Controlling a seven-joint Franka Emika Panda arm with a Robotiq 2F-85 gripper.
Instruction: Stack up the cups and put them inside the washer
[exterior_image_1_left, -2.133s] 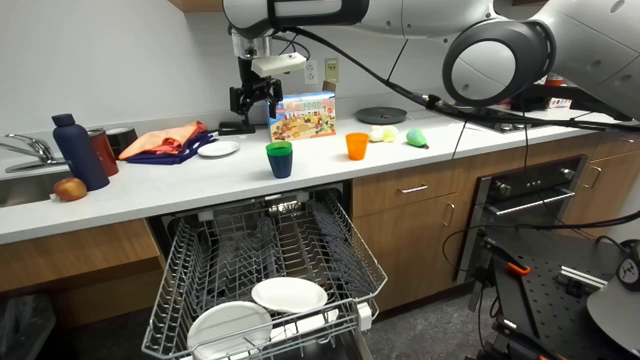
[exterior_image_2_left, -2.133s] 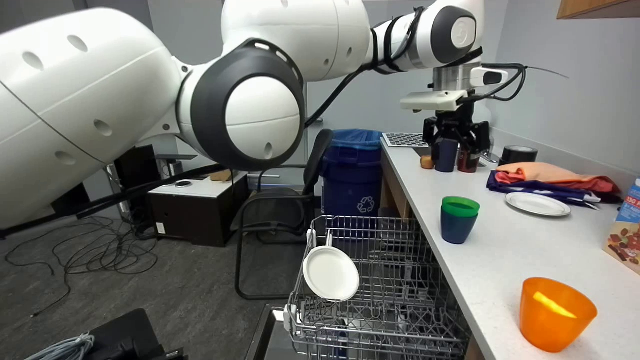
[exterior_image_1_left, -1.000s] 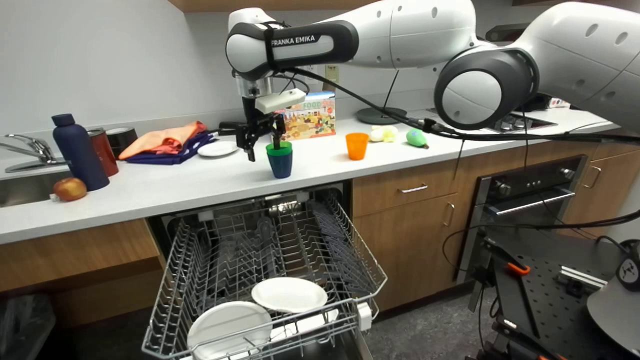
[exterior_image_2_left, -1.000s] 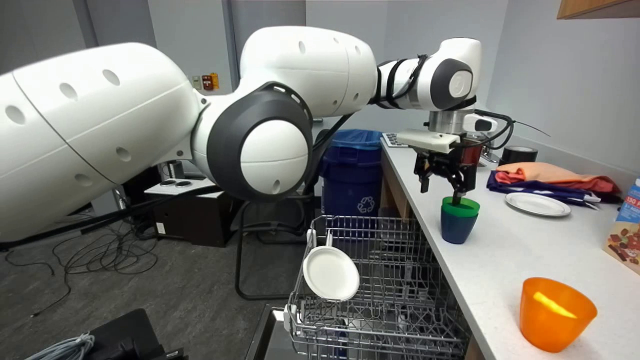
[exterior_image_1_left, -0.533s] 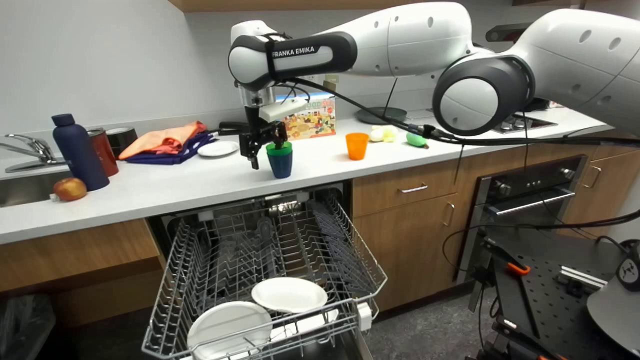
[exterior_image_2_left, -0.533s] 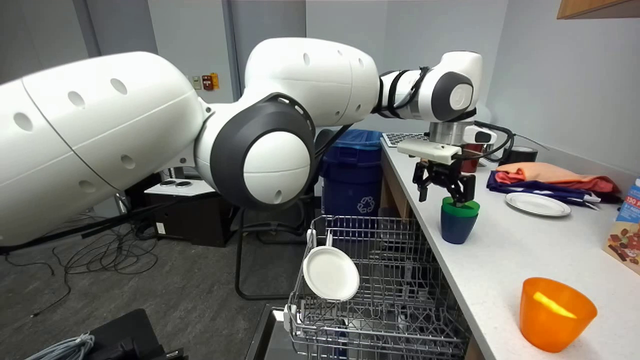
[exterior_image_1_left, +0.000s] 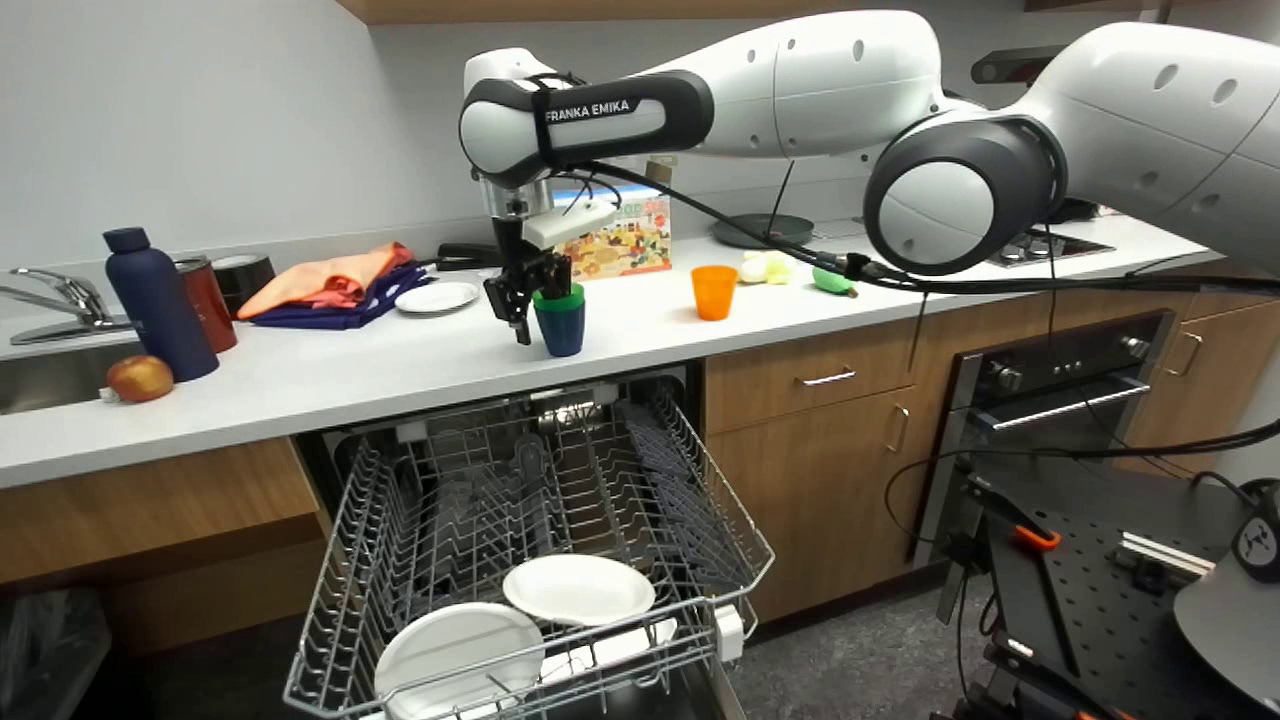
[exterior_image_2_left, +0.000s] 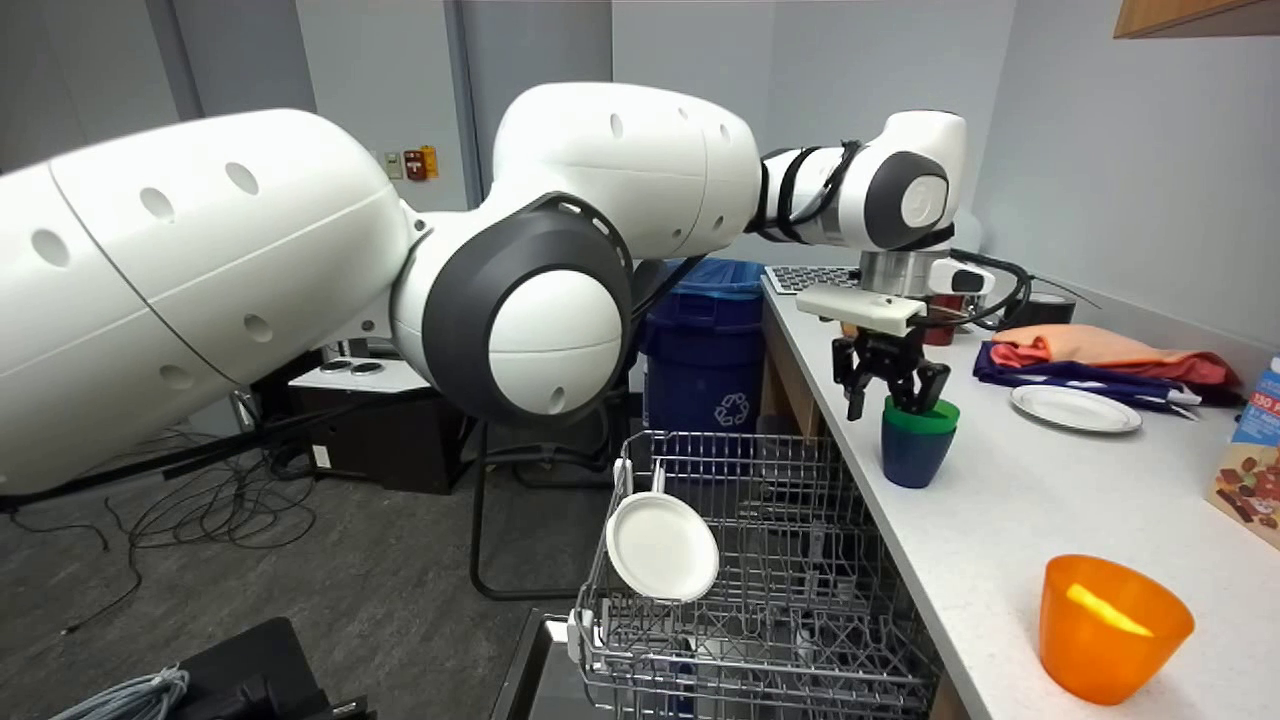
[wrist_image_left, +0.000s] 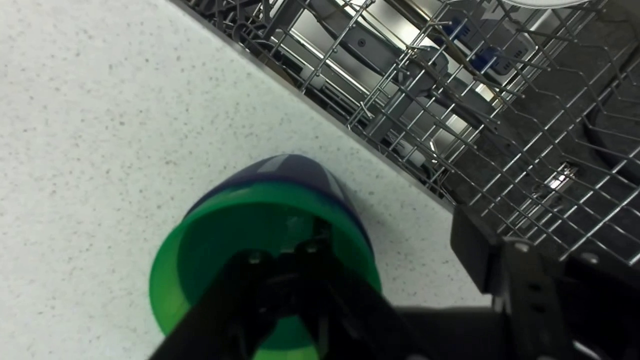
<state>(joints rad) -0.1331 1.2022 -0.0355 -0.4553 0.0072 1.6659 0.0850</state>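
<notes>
Sitting inside the blue cup (exterior_image_1_left: 562, 332) was the green cup (wrist_image_left: 215, 235), with its rim poking out on top. We saw the two stand upright on the white table (exterior_image_1_left: 430, 350), near its front edge. The claw (exterior_image_2_left: 884, 408) was part-way open, over the side of both cups. In the wrist view, we saw one finger (wrist_image_left: 310, 270) inside the green cup and another finger (wrist_image_left: 472, 252) outside the blue cup, with a gap between it and the blue cup, so the claw had hold of nothing. We could not tell if the inside finger touched the green cup.

Below the blue cup, the washer (exterior_image_1_left: 590, 480) was open, with its wire rack (exterior_image_2_left: 790, 620) pulled out. White plates (exterior_image_1_left: 578, 590) lay in the rack, lower than the blue cup. In an exterior view, we saw an orange cup (exterior_image_1_left: 713, 292) standing to the right of the blue cup, well apart from it. Behind the blue cup stood a box (exterior_image_1_left: 640, 240) with food pictures. To the left of the blue cup were a little white plate (exterior_image_1_left: 437, 298), orange and dark-blue cloths (exterior_image_1_left: 340, 280) and, farther off, a tall dark-blue bottle (exterior_image_1_left: 160, 310).
</notes>
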